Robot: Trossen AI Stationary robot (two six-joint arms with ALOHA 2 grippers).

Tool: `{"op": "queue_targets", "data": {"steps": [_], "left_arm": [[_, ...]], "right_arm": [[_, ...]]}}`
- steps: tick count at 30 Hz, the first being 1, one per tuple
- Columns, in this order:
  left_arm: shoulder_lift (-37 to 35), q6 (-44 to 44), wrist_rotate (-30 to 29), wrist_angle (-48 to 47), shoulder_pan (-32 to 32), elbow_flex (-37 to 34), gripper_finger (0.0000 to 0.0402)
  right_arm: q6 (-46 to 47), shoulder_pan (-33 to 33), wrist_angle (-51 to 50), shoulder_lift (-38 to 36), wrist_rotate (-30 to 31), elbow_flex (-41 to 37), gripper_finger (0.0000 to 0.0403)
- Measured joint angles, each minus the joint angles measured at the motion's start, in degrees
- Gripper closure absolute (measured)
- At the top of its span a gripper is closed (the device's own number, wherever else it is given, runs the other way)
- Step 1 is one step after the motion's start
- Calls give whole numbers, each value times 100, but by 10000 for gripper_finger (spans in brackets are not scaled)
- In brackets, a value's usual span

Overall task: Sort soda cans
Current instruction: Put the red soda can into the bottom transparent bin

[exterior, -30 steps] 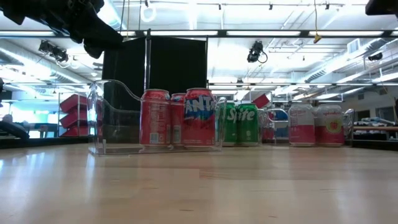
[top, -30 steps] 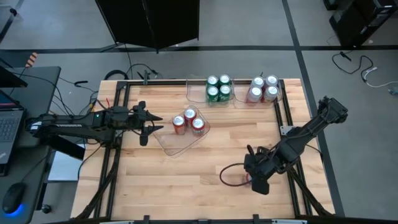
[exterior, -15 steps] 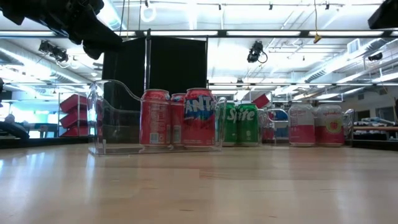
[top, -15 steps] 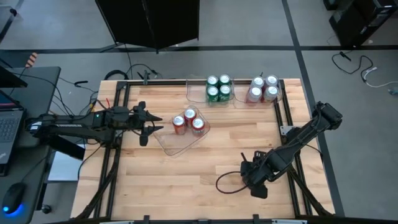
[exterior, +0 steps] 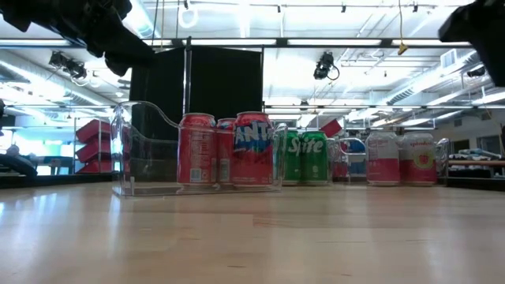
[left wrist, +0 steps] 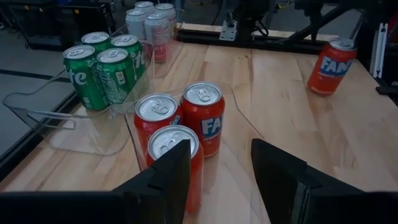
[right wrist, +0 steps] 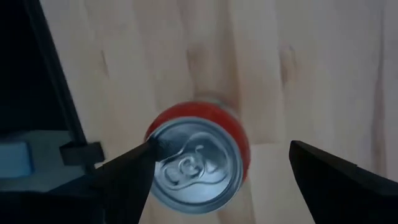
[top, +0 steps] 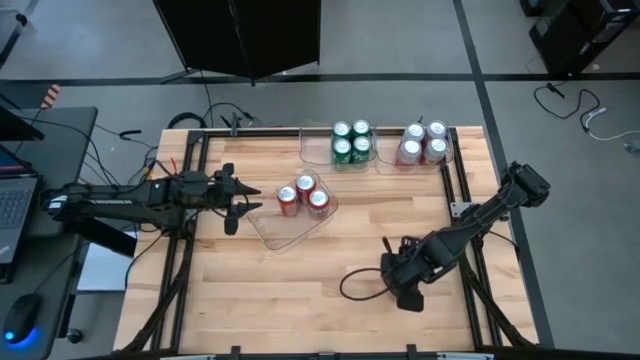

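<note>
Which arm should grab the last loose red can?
Right. The right gripper hangs directly over the lone red can, fingers open on either side of it. The left gripper waits across the table beside the bin holding three red cans, far from the loose one.

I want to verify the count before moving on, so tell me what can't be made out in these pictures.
- Loose red can: hidden in the high view under the right tool; it does not show in the low view.
- Silver-white cans: the low view shows only two; the others stand hidden behind them.
- Middle red can in the clear bin: in the low view, mostly covered by the two red cans in front.
</note>
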Motion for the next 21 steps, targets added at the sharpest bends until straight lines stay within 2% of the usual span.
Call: {"op": "queue_targets", "data": {"steps": [6,11,21], "left_arm": [[0,0,0,-51,-2,0,230],[0,0,-2,-58,0,0,230],[0,-2,-2,-62,0,0,230]], "right_arm": [[-123,-86,-435,-23,150,326,52],[30,92,-485,-49,98,563,52],[478,268,-146,-10,181,262,52]]}}
